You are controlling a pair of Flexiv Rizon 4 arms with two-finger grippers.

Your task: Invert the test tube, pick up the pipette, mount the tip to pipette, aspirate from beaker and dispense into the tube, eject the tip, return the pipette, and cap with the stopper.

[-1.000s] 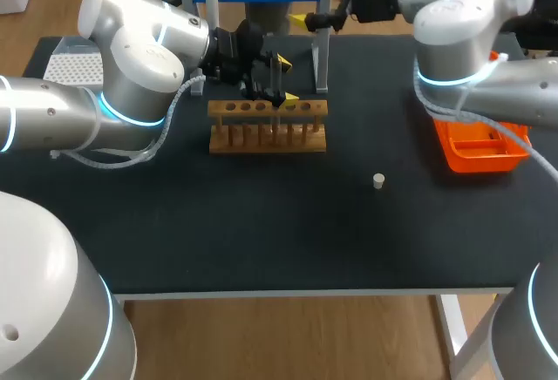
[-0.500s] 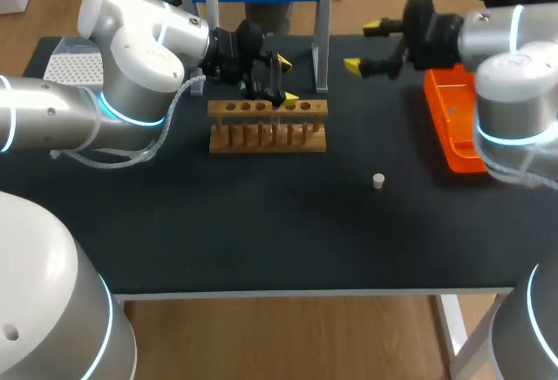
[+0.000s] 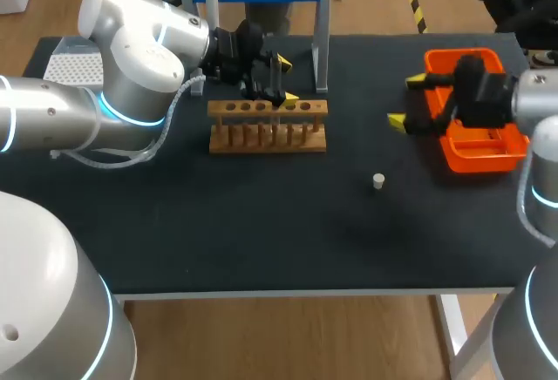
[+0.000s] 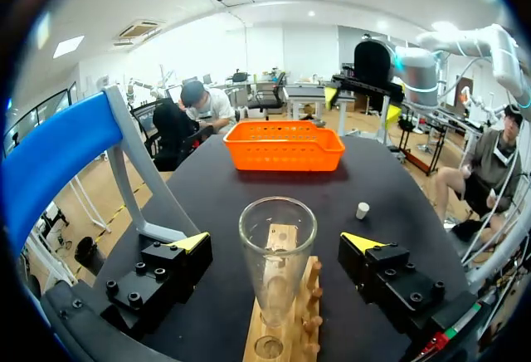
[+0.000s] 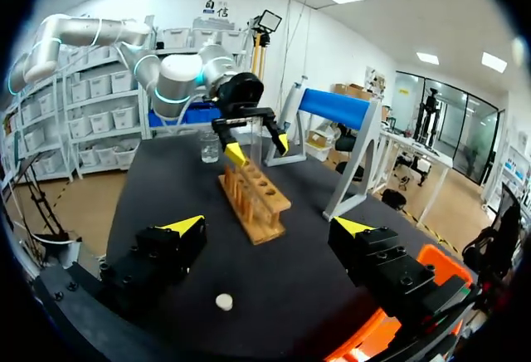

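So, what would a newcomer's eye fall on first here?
The clear test tube standing in the wooden rack, between the open fingers of the left gripper, with gaps on both sides. Then the bright orange basket at the right of the black table, the open right gripper beside it, and the small white stopper lying alone.

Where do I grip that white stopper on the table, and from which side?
Pinch the stopper across its round sides, coming straight down. It is short and sits low on the table with nothing beside it, so a sideways approach would likely scrape. The open right gripper is nearest.
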